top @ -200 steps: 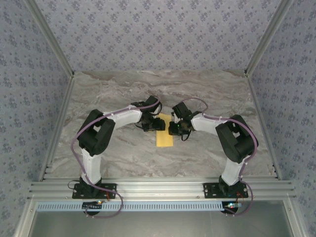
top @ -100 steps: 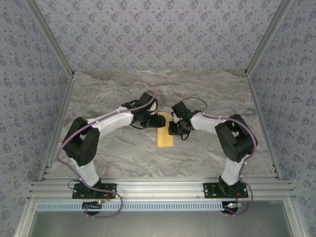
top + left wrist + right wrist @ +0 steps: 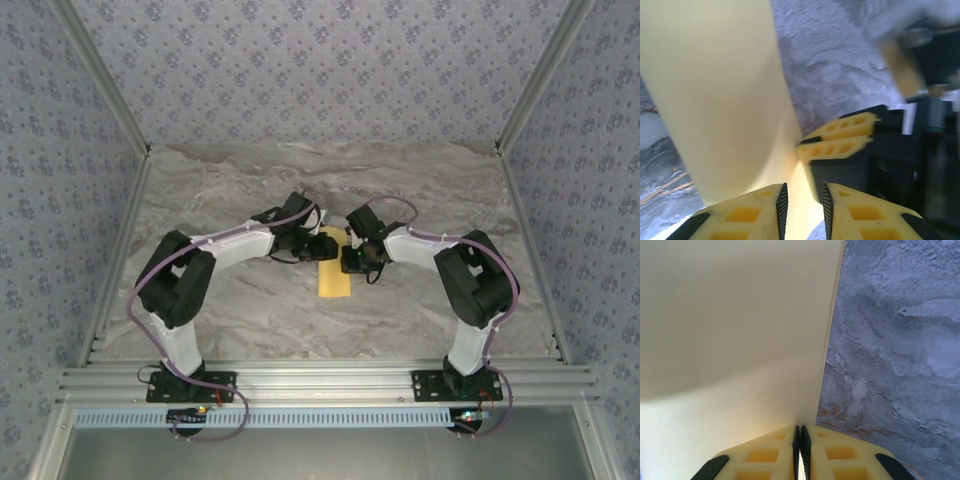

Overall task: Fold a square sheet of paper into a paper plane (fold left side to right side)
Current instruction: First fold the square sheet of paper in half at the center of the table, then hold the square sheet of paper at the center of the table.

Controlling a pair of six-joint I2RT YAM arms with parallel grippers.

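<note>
Marble surface (image 3: 430, 310) carries the sheet of paper (image 3: 333, 282) at centre, between both arms. I see the right gripper (image 3: 800, 432) pinching its edge; the left gripper (image 3: 803, 195) stands slightly apart astride it. Risk: an uneven pull may skew the crease or tear the paper.

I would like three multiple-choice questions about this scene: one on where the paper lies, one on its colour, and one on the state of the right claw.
1. Where does the sheet of paper lie?
A) between the left claw and the right claw
B) against the far wall
C) beside the left arm's base

2. What colour is it?
A) blue
B) yellow-orange
C) green

3. How is the right claw?
A) wide open
B) shut on the paper's edge
C) shut on nothing

Answers: 1 A, the top view shows a claw on each side of it. 2 B, plain in the top view. 3 B, the right wrist view shows its pads together on the sheet.
</note>
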